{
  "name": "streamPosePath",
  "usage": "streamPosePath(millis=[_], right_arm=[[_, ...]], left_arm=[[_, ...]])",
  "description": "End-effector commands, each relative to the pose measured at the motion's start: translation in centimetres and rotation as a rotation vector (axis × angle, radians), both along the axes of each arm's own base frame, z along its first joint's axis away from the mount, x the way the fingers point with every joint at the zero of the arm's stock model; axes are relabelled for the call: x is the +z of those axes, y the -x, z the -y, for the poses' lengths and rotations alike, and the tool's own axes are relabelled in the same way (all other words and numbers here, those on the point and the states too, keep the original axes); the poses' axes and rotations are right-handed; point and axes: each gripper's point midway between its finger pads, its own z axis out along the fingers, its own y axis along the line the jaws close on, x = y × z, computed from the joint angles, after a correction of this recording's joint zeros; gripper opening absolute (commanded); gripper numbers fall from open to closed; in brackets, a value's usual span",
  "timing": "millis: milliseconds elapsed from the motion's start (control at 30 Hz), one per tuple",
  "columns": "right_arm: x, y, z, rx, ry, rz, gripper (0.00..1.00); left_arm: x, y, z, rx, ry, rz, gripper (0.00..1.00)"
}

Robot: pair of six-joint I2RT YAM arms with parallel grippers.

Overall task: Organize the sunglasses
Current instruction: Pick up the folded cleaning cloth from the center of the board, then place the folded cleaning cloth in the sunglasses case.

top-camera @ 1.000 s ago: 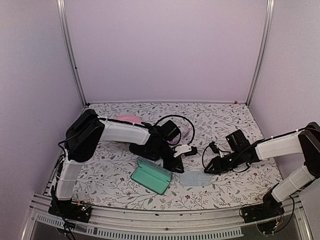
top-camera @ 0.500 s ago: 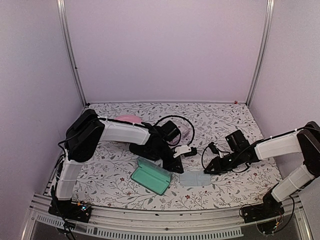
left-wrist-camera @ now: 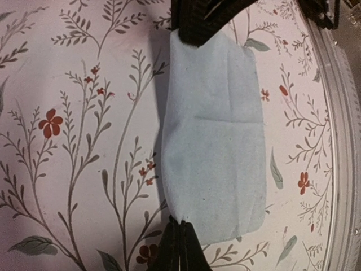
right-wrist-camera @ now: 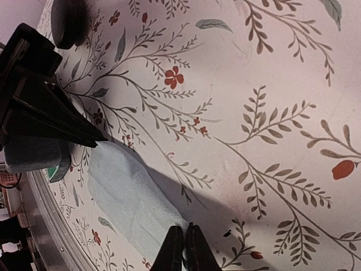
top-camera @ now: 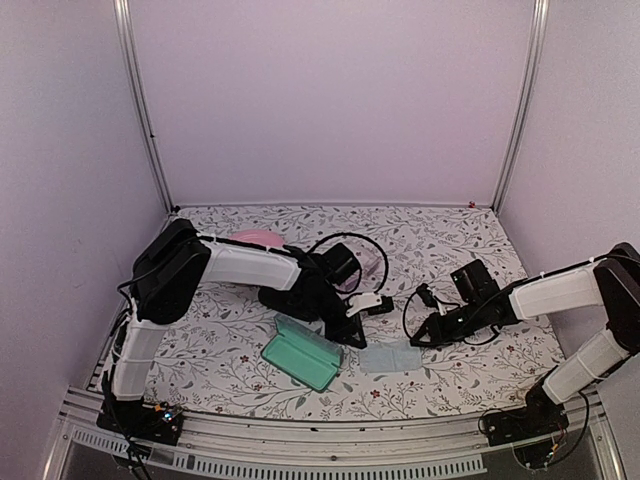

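Observation:
A light blue cloth (top-camera: 390, 358) lies flat on the floral table between my two grippers. My left gripper (left-wrist-camera: 181, 224) is shut on the cloth's (left-wrist-camera: 217, 141) far left corner. My right gripper (right-wrist-camera: 183, 230) is shut on the opposite end of the cloth (right-wrist-camera: 127, 195). From above, the left gripper (top-camera: 360, 338) and right gripper (top-camera: 420, 338) face each other across it. A pale pinkish pair of sunglasses (top-camera: 373, 263) shows faintly behind the left wrist, partly hidden.
An open green case (top-camera: 302, 352) lies just left of the cloth. A pink object (top-camera: 255, 237) sits at the back left. A black oval object (right-wrist-camera: 69, 20) shows at the top left of the right wrist view. The table's front rail (left-wrist-camera: 344, 169) runs close by the cloth.
Both grippers have closed from partly open onto opposite ends of the cloth. The arms have hardly moved.

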Motion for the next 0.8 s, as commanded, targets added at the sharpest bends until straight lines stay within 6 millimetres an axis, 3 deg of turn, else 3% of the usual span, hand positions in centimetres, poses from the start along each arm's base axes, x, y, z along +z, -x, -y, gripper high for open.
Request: streamPosePath(millis=[0,133,400,767], right_arm=[[0.3,-0.2,0.0,-0.001,-0.018,0.015,0.05],[0.9,-0.3,-0.1,-0.004,-0.031,0.028,0.0],[1.2,-0.3,-0.2,0.001,-0.035,0.039,0.0],[3.9,-0.8,-0.8,0.034,-0.074,0.11,0.0]], left_arm=[[-2.3,0.8,-1.1,0.023,-0.071,-0.073,0.0],[-1.5,-0.1,-0.7,0.054,-0.037,-0.069,0.0],[0.3,-2.2,-0.2,0.112,0.009,-0.035,0.0],[3.1,-3.3,-0.3,0.131,0.041,0.016,0.0]])
